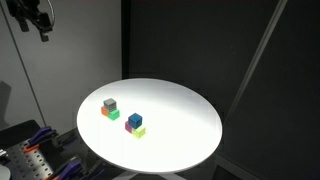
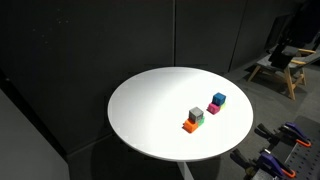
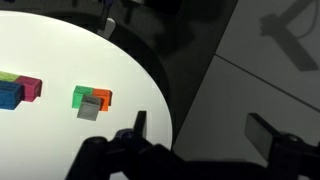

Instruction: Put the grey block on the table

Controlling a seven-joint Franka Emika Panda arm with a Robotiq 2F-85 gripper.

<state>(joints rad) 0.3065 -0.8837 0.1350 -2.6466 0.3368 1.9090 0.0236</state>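
Hand (image 3: 200, 135) is spread wide apart right now with nothing in it. In the wrist view both fingers (image 3: 140, 126) poke up from the bottom of the shot with a big gap between them. In an exterior view the hand (image 1: 38, 25) hangs high up and off to the side, well apart from everything on the table (image 1: 180, 125).

The grey block (image 3: 90, 108) is ahead of the hand and off to its left, well below it. It isn't down on the table surface. It sits on top of a green block (image 3: 80, 95) and an orange block (image 3: 105, 96) that are pushed up against each other, and both exterior views show that little stack.

Further left of the hand, right at the edge of the wrist view, is a second pile. There's a blue block (image 3: 10, 94) perched on a pink block (image 3: 31, 88), with a yellow-green block (image 3: 8, 76) touching them. The two piles are near each other but not touching, with bare white table between them.

From the wrist camera, the table rim curves just past the left finger, and the right finger is against the grey panel beyond it. Backdrop is dark panels and a lighter grey one.
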